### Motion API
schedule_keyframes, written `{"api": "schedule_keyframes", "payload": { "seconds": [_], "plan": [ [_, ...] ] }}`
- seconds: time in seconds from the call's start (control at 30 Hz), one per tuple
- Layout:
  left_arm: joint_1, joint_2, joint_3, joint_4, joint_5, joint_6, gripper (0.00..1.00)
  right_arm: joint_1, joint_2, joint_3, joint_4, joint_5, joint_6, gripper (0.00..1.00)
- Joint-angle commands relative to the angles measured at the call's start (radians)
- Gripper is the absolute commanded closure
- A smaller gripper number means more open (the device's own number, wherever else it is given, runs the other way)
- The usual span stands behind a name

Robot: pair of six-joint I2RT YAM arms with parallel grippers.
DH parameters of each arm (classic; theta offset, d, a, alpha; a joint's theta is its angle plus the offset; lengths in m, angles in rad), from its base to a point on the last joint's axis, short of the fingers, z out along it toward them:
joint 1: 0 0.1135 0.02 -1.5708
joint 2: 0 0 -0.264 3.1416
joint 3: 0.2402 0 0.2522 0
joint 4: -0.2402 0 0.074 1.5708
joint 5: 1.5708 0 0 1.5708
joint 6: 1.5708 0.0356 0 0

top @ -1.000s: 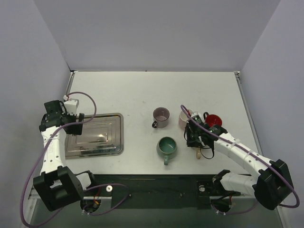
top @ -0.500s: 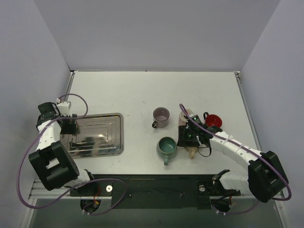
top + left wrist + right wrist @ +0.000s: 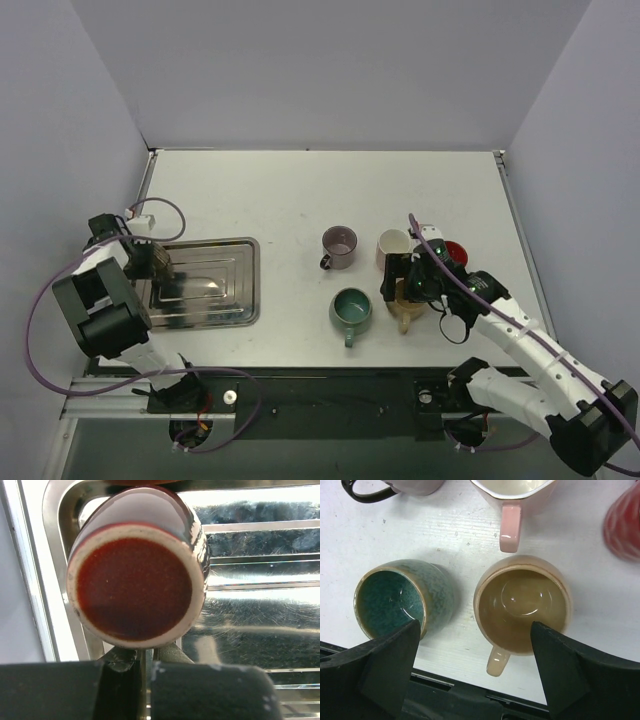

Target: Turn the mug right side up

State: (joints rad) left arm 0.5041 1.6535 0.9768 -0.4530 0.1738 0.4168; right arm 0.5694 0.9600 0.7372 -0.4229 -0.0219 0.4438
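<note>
A dark red-brown mug [image 3: 135, 580] lies tilted in the steel tray [image 3: 250, 580], its unglazed base turned toward the left wrist camera. My left gripper [image 3: 145, 655] is shut right under the edge of that base, and the mug hides the spot where it pinches. In the top view the mug [image 3: 162, 262] shows at the tray's left end beside the left gripper [image 3: 148, 262]. My right gripper [image 3: 475, 630] hangs open above a tan mug [image 3: 522, 605] that stands right side up on the table, touching nothing. The same tan mug [image 3: 405, 308] sits under the right gripper [image 3: 410, 283].
A green mug [image 3: 395, 600] stands upright left of the tan one. A pink-handled cream mug [image 3: 394, 243], a purple mug [image 3: 339, 244] and a red mug [image 3: 455, 250] stand just behind. The tray [image 3: 215, 290] lies at the table's left.
The right gripper opened, let go of the tan mug and drew back above it. The left gripper settled at the tray's left end and shut at the red-brown mug.
</note>
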Motion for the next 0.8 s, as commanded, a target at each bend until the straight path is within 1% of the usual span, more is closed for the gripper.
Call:
{"api": "schedule_keyframes", "payload": {
  "seconds": [0.0, 0.1, 0.17, 0.2, 0.23, 0.27, 0.3, 0.33, 0.37, 0.4, 0.43, 0.47, 0.5, 0.53, 0.57, 0.6, 0.63, 0.67, 0.7, 0.77],
  "plan": [
    [0.001, 0.002, 0.037, 0.054, 0.056, -0.001, 1.0, 0.026, -0.056, 0.062, -0.117, 0.091, -0.008, 0.14],
    [0.001, -0.039, 0.036, 0.034, 0.084, 0.007, 1.0, 0.061, -0.078, 0.102, -0.149, 0.129, -0.016, 0.13],
    [-0.001, -0.096, 0.034, -0.016, 0.162, 0.023, 1.0, 0.105, -0.093, 0.123, -0.157, 0.154, -0.023, 0.13],
    [-0.006, -0.144, 0.039, -0.068, 0.237, 0.042, 1.0, 0.13, -0.105, 0.143, -0.155, 0.163, -0.031, 0.13],
    [-0.021, -0.173, 0.049, -0.097, 0.271, 0.051, 1.0, 0.174, -0.109, 0.155, -0.152, 0.19, -0.037, 0.13],
    [-0.03, -0.217, 0.056, -0.165, 0.341, 0.065, 1.0, 0.229, -0.118, 0.178, -0.137, 0.206, -0.048, 0.13],
    [-0.062, -0.247, 0.078, -0.196, 0.369, 0.068, 1.0, 0.257, -0.121, 0.188, -0.123, 0.226, -0.053, 0.13],
    [-0.078, -0.297, 0.091, -0.273, 0.445, 0.079, 1.0, 0.279, -0.127, 0.203, -0.078, 0.231, -0.059, 0.13],
    [-0.119, -0.316, 0.13, -0.356, 0.516, 0.08, 1.0, 0.326, -0.133, 0.208, -0.045, 0.223, -0.06, 0.12],
    [-0.149, -0.357, 0.151, -0.401, 0.547, 0.083, 1.0, 0.369, -0.136, 0.211, 0.043, 0.197, -0.068, 0.12],
    [-0.206, -0.376, 0.196, -0.461, 0.606, 0.083, 1.0, 0.386, -0.136, 0.209, 0.088, 0.179, -0.073, 0.12],
    [-0.231, -0.414, 0.223, -0.49, 0.637, 0.068, 1.0, 0.418, -0.13, 0.203, 0.201, 0.136, -0.077, 0.11],
    [-0.289, -0.429, 0.259, -0.519, 0.679, 0.053, 1.0, 0.428, -0.126, 0.2, 0.334, 0.117, -0.076, 0.1],
    [-0.318, -0.457, 0.284, -0.527, 0.703, 0.016, 1.0, 0.441, -0.107, 0.186, 0.414, 0.061, -0.068, 0.1],
    [-0.378, -0.472, 0.321, -0.542, 0.733, -0.002, 1.0, 0.446, -0.096, 0.18, 0.547, 0.03, -0.054, 0.09],
    [-0.406, -0.488, 0.344, -0.549, 0.748, -0.038, 1.0, 0.454, -0.067, 0.176, 0.62, -0.022, -0.041, 0.09],
    [-0.467, -0.495, 0.385, -0.558, 0.771, -0.058, 1.0, 0.458, -0.032, 0.176, 0.724, -0.039, -0.016, 0.09],
    [-0.493, -0.507, 0.404, -0.559, 0.779, -0.099, 1.0, 0.463, -0.017, 0.185, 0.781, -0.071, -0.004, 0.09],
    [-0.557, -0.512, 0.433, -0.559, 0.794, -0.119, 1.0, 0.469, 0.024, 0.198, 0.874, -0.081, 0.021, 0.09],
    [-0.629, -0.52, 0.467, -0.559, 0.805, -0.168, 1.0, 0.486, 0.083, 0.23, 0.973, -0.118, 0.041, 0.09]
  ]
}}
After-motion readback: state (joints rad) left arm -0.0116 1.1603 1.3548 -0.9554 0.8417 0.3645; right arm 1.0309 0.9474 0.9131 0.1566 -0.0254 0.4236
